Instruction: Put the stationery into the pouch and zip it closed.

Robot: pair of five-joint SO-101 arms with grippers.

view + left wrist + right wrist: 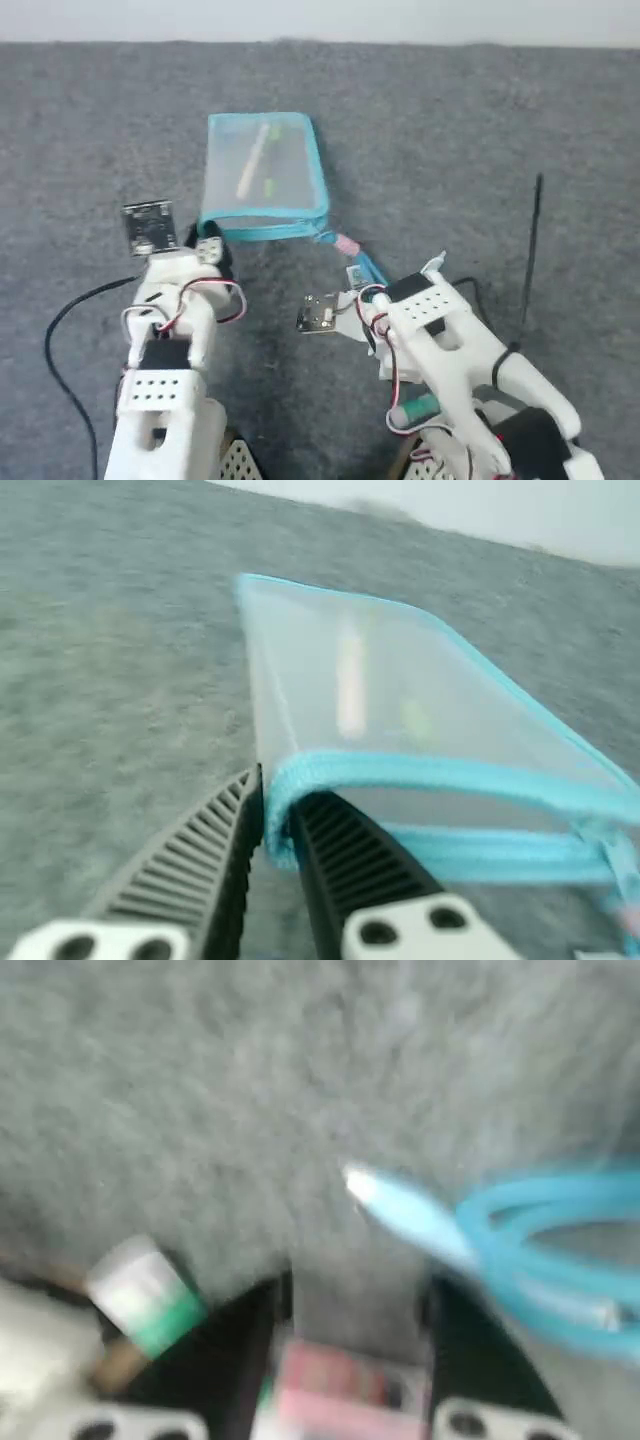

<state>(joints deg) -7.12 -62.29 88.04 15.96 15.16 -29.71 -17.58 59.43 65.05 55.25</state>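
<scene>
at the middle of the grey carpeted table (480,120) we see the clear, blue-edged pouch (262,175) with a near corner lifted, with the stationery (253,165) inside it. the left gripper (275,785) is clenched on the pouch's near corner, at the blue zip edge. a blue strap (365,265) with a pink tag (346,243) runs from the other near corner to the right gripper (358,295). that one is part open, not clenched.
</scene>
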